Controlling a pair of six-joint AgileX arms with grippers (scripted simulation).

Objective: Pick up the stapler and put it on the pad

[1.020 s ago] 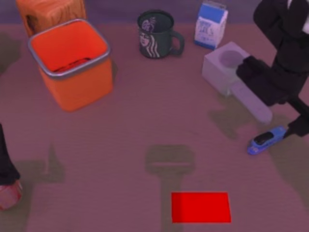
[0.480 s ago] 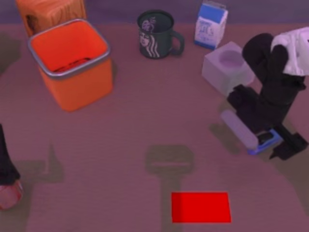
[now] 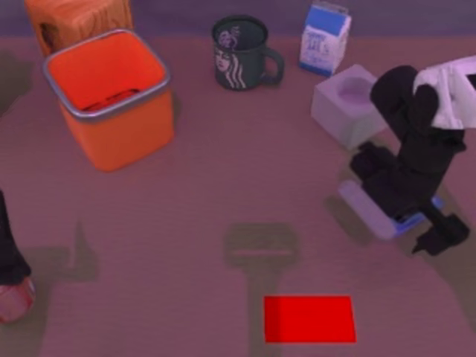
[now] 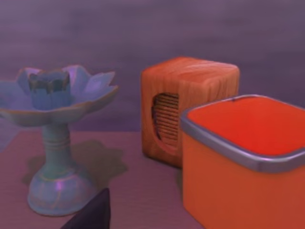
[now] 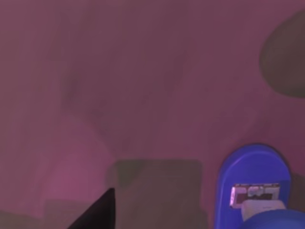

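Covering most of the stapler (image 3: 416,217) at the table's right side, the right gripper (image 3: 413,220) sits low over it; only slivers of blue show past the black links in the top view. The right wrist view shows the stapler's rounded blue end (image 5: 252,186) close below the camera and one dark fingertip (image 5: 97,212) off to the side, apart from it. Whether the jaws are spread or pressed onto the stapler cannot be told. The stapler lies on the table (image 3: 223,186), well apart from the red pad (image 3: 309,318), which lies flat near the front edge, left of the stapler. The left arm is parked at the table's left edge; its jaw state cannot be told. Behind stand an orange bin (image 3: 111,97), a mug (image 3: 242,53) and a carton (image 3: 324,37).
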